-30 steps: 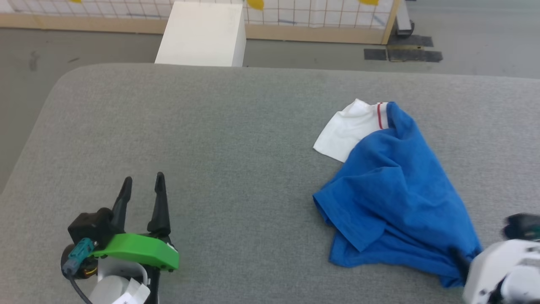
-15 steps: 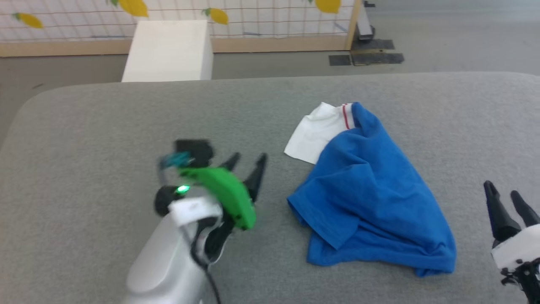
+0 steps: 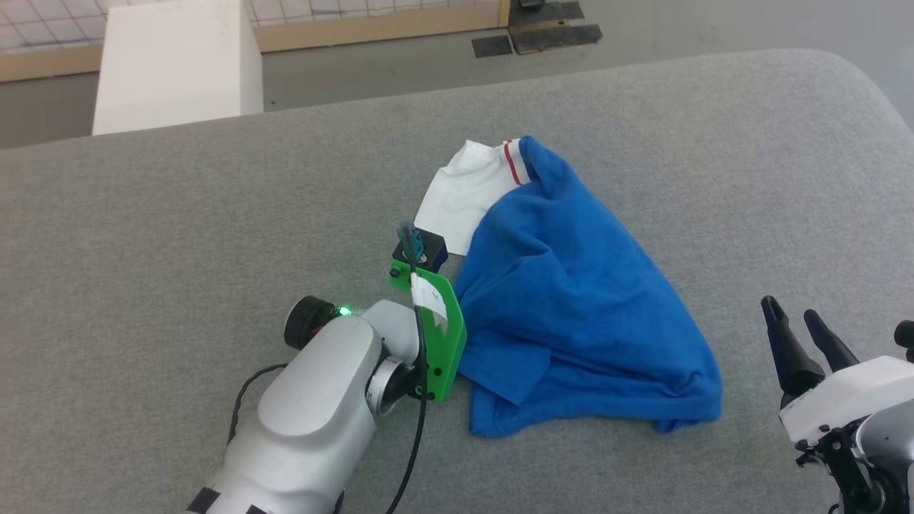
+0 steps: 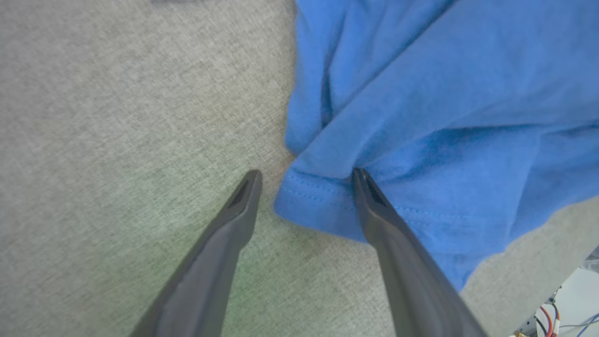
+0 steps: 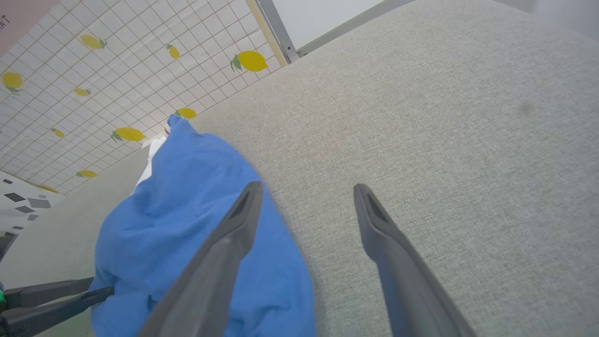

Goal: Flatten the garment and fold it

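I'm at the flattening stage: the shirt [image 3: 571,300] lies bunched in a heap on the grey pad [image 3: 214,214], one white sleeve [image 3: 464,196] poking out at the far side, nothing folded yet. My left gripper [image 4: 304,175] is spread open at the shirt's left edge, straddling a hemmed corner [image 4: 318,210]. One finger is over bare pad and the other is on the blue cloth, though I can't say whether it presses in or just hovers. Next, I judge, it needs to close on that hem and draw it outward. The right gripper [image 3: 789,308] is open too, holding nothing, near the shirt's right corner but apart from it.
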### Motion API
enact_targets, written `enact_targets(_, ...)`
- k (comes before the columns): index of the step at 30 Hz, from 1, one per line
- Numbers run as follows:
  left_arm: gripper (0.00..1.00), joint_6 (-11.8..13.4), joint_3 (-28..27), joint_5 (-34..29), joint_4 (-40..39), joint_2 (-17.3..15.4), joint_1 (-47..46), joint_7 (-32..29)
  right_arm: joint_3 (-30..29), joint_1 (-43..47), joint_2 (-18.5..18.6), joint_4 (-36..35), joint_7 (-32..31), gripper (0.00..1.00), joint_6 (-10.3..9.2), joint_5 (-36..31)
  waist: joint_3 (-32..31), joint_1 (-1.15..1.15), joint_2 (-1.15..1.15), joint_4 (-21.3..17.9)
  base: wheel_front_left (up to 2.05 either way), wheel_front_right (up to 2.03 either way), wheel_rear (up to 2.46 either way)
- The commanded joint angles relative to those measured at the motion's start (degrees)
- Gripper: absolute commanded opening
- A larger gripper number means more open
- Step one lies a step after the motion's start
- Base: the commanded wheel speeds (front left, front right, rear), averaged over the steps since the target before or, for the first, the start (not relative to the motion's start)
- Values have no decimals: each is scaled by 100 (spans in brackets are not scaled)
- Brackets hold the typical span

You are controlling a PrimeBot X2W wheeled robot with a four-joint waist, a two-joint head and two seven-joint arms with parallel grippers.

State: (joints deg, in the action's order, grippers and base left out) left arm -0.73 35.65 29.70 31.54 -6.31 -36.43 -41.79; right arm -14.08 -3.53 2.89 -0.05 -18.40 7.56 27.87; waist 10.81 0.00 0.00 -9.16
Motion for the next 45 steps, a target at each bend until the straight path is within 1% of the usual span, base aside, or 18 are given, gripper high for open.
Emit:
enact_targets(1, 90, -69, 73, -70, 100, -68, 25, -27, 18, -86, -1, 41, 56, 100, -8, 34, 126, 0, 0, -107, 0, 0, 0)
enact_targets(2, 40, -88, 94, -65, 140, -67, 59, -14, 21, -88, -1, 57, 71, 100, -8, 34, 132, 0, 0, -100, 0, 0, 0)
enact_targets(3, 0, -132, 109, -29, 183, -53, 107, 2, 11, -88, -1, 74, 91, 100, -8, 33, 137, 0, 0, -72, 0, 0, 0)
enact_targets(6, 0, -180, -30, 197, 199, 19, 203, 179, -12, -92, -1, 111, 115, 100, -8, -3, 122, 0, 0, 36, 0, 0, 0)
enact_targets(11, 0, -134, -772, 801, -233, 118, 210, 1024, -72, -73, -1, 141, 80, 100, -8, -139, -42, 0, 0, 383, 0, 0, 0)
enact_targets(16, 0, 17, -1450, 1158, -981, -41, 347, 1622, -159, 36, -1, 180, -1, 100, -8, -249, -335, 0, 0, 882, 0, 0, 0)
enact_targets(20, 0, 373, -1931, 1291, -1698, -378, 850, 1782, -131, 97, -2, 239, -62, 100, -8, -260, -572, 0, 0, 1263, 0, 0, 0)
enact_targets(23, 0, 791, -2252, 1334, -2210, -679, 1526, 1712, -89, 123, -2, 303, -91, 100, -8, -281, -714, 0, 0, 1501, 0, 0, 0)
enact_targets(27, 0, 1381, -2625, 1410, -2609, -921, 2569, 1580, -32, 142, -2, 357, -141, 100, -8, -398, -790, 0, 0, 1734, 0, 0, 0)
enact_targets(29, 0, 1619, -2807, 1505, -2665, -931, 3051, 1561, 8, 145, -2, 378, -179, 100, -8, -462, -796, 0, 0, 1803, 0, 0, 0)
enact_targets(32, 0, 1804, -2949, 1669, -2605, -854, 3570, 1519, 23, 150, -2, 422, -269, 100, -8, -554, -786, 0, 0, 1872, 0, 0, 0)
enact_targets(35, 0, 1759, -3026, 1888, -2581, -688, 3828, 1560, 31, 153, -2, 440, -384, 100, -8, -680, -759, 0, 0, 1894, 0, 0, 0)
enact_targets(36, 55, 1675, -3054, 1943, -2619, -646, 3843, 1639, 32, 152, -2, 440, -423, 100, -8, -740, -761, 0, 0, 1891, 0, 0, 0)
enact_targets(37, 100, 1599, -3092, 1981, -2669, -616, 3832, 1736, 31, 155, -2, 435, -469, 100, -8, -813, -761, 0, 0, 1886, 0, 0, 0)
enact_targets(38, 100, 1473, -3150, 2041, -2749, -579, 3797, 1873, 24, 153, -2, 421, -558, 100, -8, -934, -761, 0, 0, 1876, 0, 0, 0)
enact_targets(41, 100, 1054, -3208, 1838, -3002, -705, 3644, 2453, 26, 116, -2, 358, -1012, 100, -8, -1374, -758, 0, 0, 1833, 0, 0, 0)
enact_targets(42, 100, 945, -3202, 1603, -3070, -831, 3601, 2734, 86, 74, -2, 321, -1248, 100, -8, -1510, -753, 0, 0, 1802, 0, 0, 0)
enact_targets(45, 100, 640, -3202, 1053, -3236, -1007, 3489, 3646, 277, -94, -2, 215, -1822, 100, -8, -1872, -714, 0, 0, 1749, 0, 0, 0)
